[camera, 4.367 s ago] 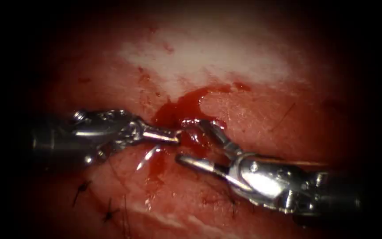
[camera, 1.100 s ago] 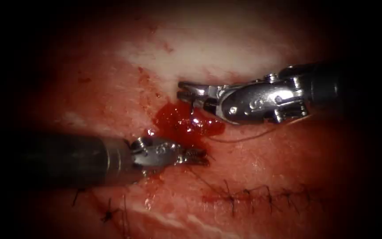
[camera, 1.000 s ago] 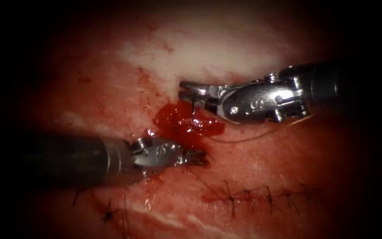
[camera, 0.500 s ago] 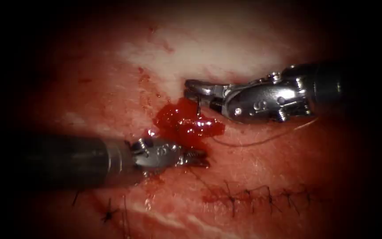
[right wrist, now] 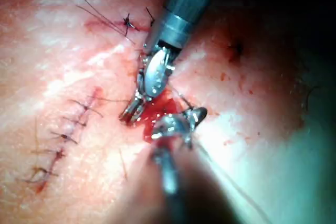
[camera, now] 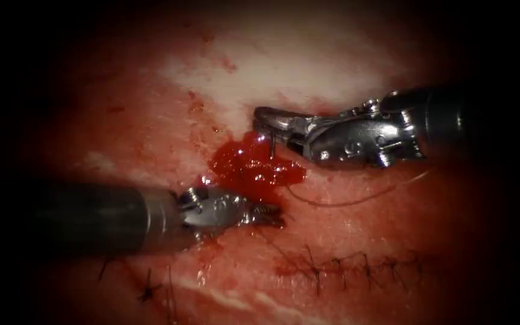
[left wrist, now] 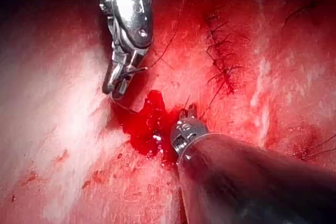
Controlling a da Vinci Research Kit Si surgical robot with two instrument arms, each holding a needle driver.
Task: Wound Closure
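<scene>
Nearest the endoscope runs the stitched row (camera: 344,268) of dark sutures in the tissue (camera: 151,132), lying below both tools. Just above its left end sits the left tool (camera: 269,213), its shaft entering from the left; its jaws are closed and rest against the tissue at the lower edge of the red fluid (camera: 254,168). Whether they pinch tissue or thread there, I cannot tell. This tool has not shifted over the last second.

Between the two tools lies the pool of red fluid, covering the open part of the cut. From its right edge a thin thread (camera: 356,198) curves along the tissue toward the right tool's shaft.

Farthest, above the pool, is the right tool (camera: 263,123), coming in from the right. Its jaws are clamped on the needle (camera: 270,144), a short dark piece of which hangs from the tips down toward the fluid; where along its curve it is held cannot be made out. Compared with a second ago, this tool has drifted slightly rightward, and the thread beneath it bows more.
</scene>
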